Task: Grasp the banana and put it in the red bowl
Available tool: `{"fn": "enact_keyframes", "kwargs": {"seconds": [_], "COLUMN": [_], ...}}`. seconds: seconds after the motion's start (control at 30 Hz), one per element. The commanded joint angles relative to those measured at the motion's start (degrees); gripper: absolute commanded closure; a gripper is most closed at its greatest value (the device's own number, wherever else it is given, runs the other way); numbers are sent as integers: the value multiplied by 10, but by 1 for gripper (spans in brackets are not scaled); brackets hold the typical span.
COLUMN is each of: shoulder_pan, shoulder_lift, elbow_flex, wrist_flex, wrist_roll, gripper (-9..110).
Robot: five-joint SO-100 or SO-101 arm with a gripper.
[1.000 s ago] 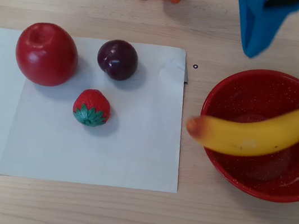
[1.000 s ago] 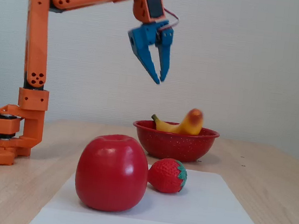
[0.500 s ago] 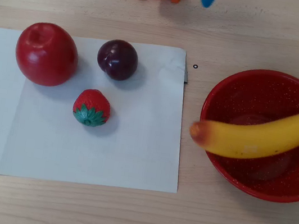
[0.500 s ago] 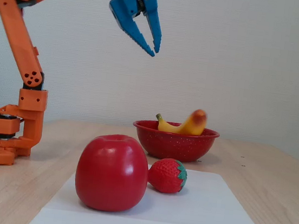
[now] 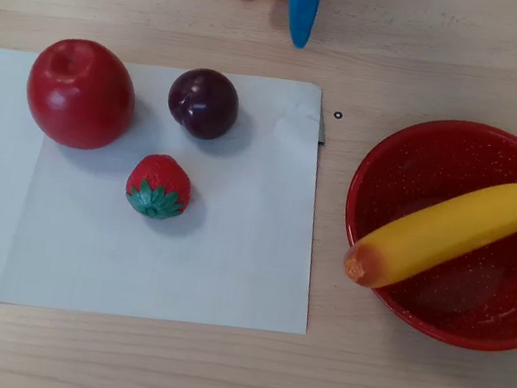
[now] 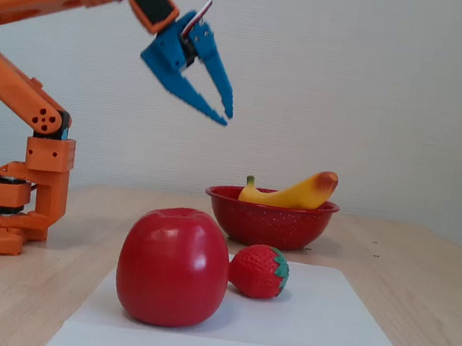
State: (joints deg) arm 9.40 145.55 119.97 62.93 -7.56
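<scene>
The yellow banana [image 5: 454, 233] lies across the red bowl [image 5: 441, 159], its orange-red end poking over the bowl's near-left rim and its stem at the right edge of the overhead view. In the fixed view the banana [image 6: 292, 194] rests on the speckled red bowl [image 6: 269, 220], orange tip raised to the right. My blue gripper [image 6: 224, 116] hangs high in the air left of the bowl, open, with nothing between its fingers. Overhead, only a blue fingertip [image 5: 301, 9] shows at the top edge.
A white paper sheet [image 5: 227, 268] holds a red apple [image 5: 81, 93], a dark plum [image 5: 203, 103] and a strawberry [image 5: 158, 186]. The orange arm base [image 6: 8, 205] stands at the left in the fixed view. Bare wooden table [image 5: 210, 374] lies around them.
The arm has swung back toward its base, away from the bowl, and lowered a little. The banana has settled in the bowl, its orange end shifting toward the near rim.
</scene>
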Motion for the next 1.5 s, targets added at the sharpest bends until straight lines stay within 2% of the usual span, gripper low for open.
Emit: {"fn": "enact_keyframes", "kwargs": {"seconds": [0.0,0.4,0.7,0.97,1.47], "shoulder_pan": [-25,-38,-51,-54,-77], "shoulder_lift": [69,270,406,432,432], "elbow_flex": [35,388,588,599,599], "wrist_flex": [-63,-311,-390,-276,-106], "wrist_roll": [2,19,9,-65,-69], "gripper": [101,101,101,101,101]}}
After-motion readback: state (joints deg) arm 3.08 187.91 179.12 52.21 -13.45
